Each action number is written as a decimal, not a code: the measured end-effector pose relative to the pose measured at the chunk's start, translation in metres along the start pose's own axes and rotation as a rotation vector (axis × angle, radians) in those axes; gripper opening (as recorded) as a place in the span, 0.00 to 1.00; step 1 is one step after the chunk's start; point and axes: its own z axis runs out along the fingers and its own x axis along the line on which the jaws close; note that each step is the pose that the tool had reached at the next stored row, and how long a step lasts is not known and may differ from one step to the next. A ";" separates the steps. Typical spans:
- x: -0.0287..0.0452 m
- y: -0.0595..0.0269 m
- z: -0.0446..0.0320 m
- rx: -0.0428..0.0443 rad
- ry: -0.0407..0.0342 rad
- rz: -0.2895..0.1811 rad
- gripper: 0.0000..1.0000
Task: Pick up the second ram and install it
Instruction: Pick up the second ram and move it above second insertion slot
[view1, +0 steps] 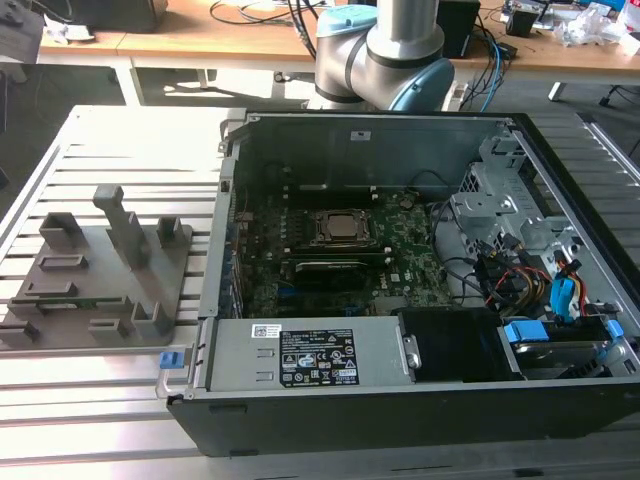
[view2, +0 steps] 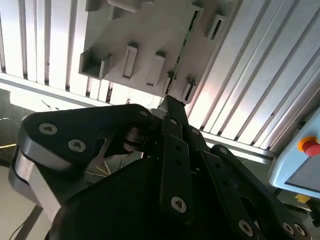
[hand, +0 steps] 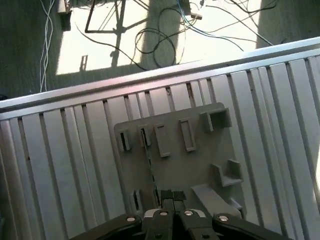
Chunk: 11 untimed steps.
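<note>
The second ram (hand: 150, 170) is a thin green stick standing on edge in a grey slotted fixture (hand: 200, 160) on the slatted table. In the second wrist view the ram (view2: 181, 47) runs along the fixture (view2: 145, 35) between its holders. The exterior view shows it (view1: 78, 303) at the fixture's (view1: 100, 270) near edge, on that view's left. My gripper (hand: 172, 194) hangs well above the fixture, roughly over the ram's end, and its black fingers (view2: 167, 102) are shut together with nothing between them.
The open computer case (view1: 400, 400) lies to the exterior view's right of the fixture, with the motherboard, the square CPU socket (view1: 340, 228) and a black oblong module (view1: 330, 270) inside. Cables and drive bays (view1: 540, 280) crowd its right side. The arm's base (view1: 385, 50) stands behind the case.
</note>
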 end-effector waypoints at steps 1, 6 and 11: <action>0.0000 0.0000 0.0000 -0.0008 0.0015 -0.033 0.11; 0.0000 0.0000 0.0000 -0.0028 0.0053 -0.123 0.11; -0.0001 0.0001 0.0000 -0.0043 0.0082 -0.189 0.11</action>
